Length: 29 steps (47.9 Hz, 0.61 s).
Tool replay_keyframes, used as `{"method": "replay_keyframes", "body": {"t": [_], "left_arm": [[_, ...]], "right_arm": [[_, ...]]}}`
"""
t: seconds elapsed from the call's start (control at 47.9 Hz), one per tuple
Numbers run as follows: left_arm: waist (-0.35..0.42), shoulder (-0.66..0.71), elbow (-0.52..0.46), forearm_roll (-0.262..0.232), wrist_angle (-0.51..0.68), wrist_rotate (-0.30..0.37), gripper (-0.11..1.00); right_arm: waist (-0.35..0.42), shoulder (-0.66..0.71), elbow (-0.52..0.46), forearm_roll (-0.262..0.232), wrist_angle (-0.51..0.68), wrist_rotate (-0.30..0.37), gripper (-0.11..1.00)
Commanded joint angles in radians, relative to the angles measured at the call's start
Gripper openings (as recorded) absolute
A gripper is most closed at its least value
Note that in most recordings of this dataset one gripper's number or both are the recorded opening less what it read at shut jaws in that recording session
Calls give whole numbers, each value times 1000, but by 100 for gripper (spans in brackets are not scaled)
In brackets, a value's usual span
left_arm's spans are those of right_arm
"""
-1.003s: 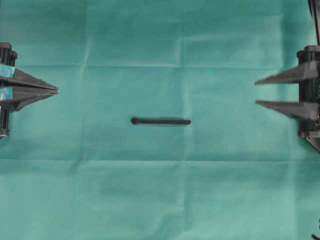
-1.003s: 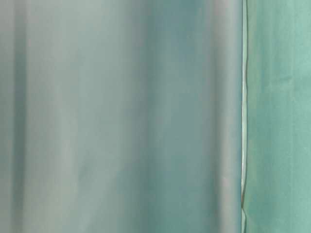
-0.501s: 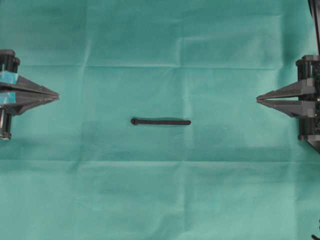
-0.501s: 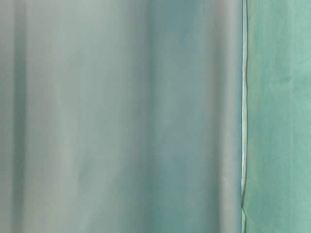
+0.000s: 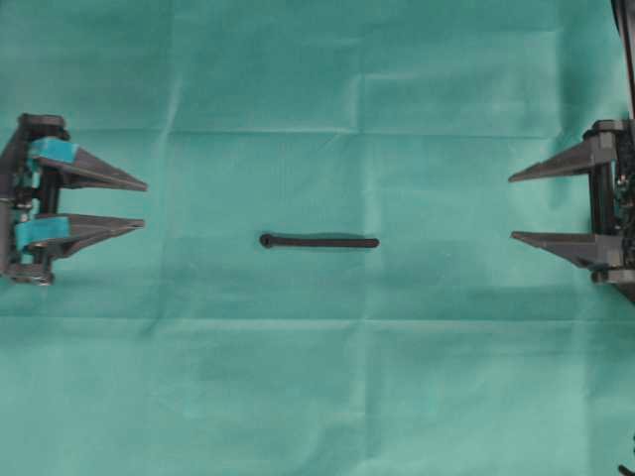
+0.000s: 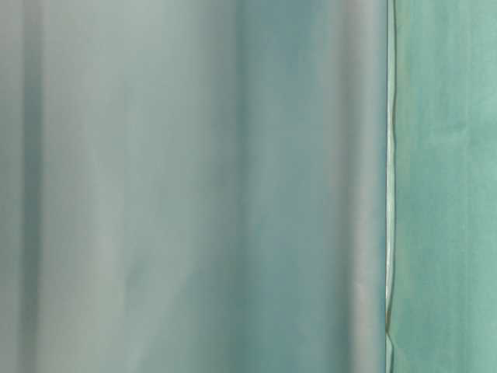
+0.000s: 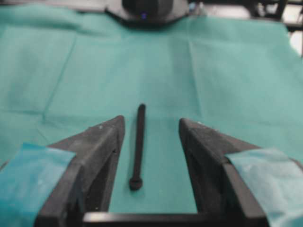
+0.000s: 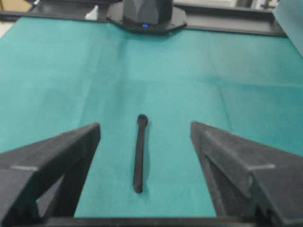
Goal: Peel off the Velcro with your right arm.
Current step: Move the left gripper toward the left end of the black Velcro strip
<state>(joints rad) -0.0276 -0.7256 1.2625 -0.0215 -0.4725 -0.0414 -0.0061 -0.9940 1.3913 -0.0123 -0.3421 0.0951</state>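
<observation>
Overhead: Velcro (image 5: 318,241) between tools (both spread)

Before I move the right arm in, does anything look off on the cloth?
Nothing stands out. The Velcro lies flat and straight on the green cloth, layers closed, midway between the open left hand and open right hand, touching neither.

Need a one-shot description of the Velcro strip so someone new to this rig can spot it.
Start from the green cloth covering the table, with the left gripper and right gripper open at opposite edges. Midway between them lies the Velcro, flat and touching neither. It is the only loose item: a thin black strip with one rounded end toward the left gripper.
</observation>
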Motion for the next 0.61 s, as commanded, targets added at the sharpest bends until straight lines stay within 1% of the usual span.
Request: {"method": "replay_keyframes", "body": {"t": [0.0,0.272,0.585], "left_arm": [[-3,55,-54,-2,-20,0,50],[3,245,-178,-2,-61,9,49],[12,430,-311,-2,-63,8,48]], "right_arm": [[-2,3,-12,0,-8,2,55],[-2,3,-6,0,-8,5,54],[-2,3,-3,-2,-8,5,54]]}}
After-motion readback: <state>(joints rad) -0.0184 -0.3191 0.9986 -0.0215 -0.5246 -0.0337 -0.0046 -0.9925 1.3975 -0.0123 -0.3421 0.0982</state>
